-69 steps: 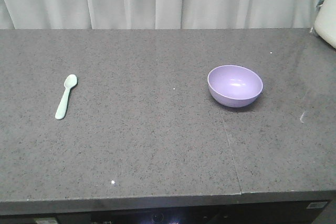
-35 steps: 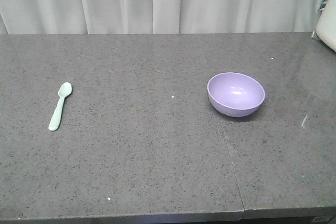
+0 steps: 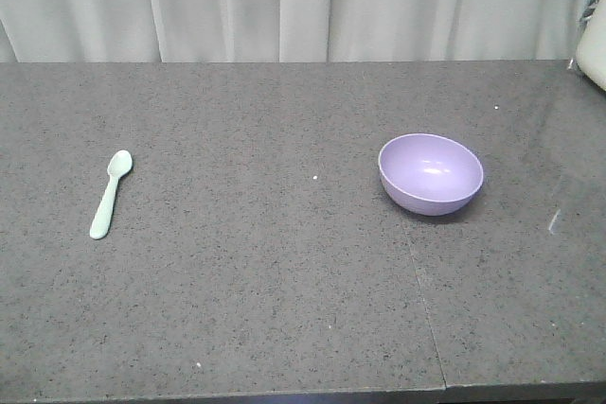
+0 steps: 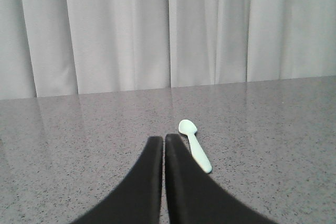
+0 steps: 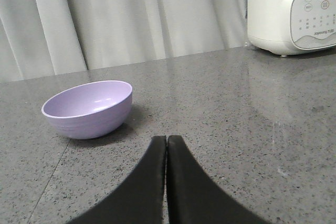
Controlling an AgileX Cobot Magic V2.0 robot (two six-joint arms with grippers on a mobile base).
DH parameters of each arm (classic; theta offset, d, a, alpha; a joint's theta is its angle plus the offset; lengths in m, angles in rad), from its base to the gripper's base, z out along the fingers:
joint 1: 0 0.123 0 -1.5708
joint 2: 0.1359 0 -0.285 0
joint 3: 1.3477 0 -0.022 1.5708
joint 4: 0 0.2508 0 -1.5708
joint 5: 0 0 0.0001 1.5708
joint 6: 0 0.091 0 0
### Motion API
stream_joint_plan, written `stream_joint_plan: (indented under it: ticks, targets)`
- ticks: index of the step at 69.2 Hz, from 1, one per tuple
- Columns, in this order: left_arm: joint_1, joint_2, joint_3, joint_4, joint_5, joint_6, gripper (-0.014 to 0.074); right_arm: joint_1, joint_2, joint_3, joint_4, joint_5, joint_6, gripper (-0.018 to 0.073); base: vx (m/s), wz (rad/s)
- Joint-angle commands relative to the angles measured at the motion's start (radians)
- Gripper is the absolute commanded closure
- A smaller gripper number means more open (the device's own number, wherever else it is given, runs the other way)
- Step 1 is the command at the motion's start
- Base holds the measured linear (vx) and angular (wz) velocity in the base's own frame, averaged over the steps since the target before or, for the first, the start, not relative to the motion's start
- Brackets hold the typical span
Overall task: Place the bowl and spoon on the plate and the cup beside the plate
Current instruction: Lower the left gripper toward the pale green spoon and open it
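Note:
A lavender bowl point(image 3: 431, 173) stands upright on the grey stone counter, right of centre; it also shows in the right wrist view as the bowl point(image 5: 88, 108), ahead and left of my right gripper point(image 5: 166, 139), which is shut with nothing in it. A mint-green spoon point(image 3: 111, 192) lies flat at the counter's left, head pointing away. In the left wrist view the spoon point(image 4: 195, 145) lies just ahead and right of my left gripper point(image 4: 164, 139), shut and empty. The plate and the cup are out of view. Neither gripper appears in the front view.
A white kitchen appliance point(image 5: 291, 11) with a control panel stands at the counter's far right; its edge point(image 3: 594, 49) shows in the front view. Pale curtains point(image 3: 303, 2) hang behind the counter. A seam point(image 3: 421, 300) runs through the stone right of centre.
The front view has shifted: the counter's front edge has dropped to the bottom of the frame, and the bowl and spoon sit slightly lower in the picture. Neither object has moved on the counter.

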Motion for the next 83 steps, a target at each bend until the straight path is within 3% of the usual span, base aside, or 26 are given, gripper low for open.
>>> stream_joint_plan:
  ticks: [1, 83]
  targets:
    - [0.004, -0.014, -0.008, -0.008, -0.071, -0.008, 0.0603, -0.005, -0.01, 0.004, -0.004, -0.071, -0.014, 0.057, 0.03, 0.03]
    - [0.004, -0.014, -0.008, -0.008, -0.071, -0.008, 0.0603, -0.005, -0.01, 0.004, -0.004, -0.071, -0.014, 0.057, 0.03, 0.03]
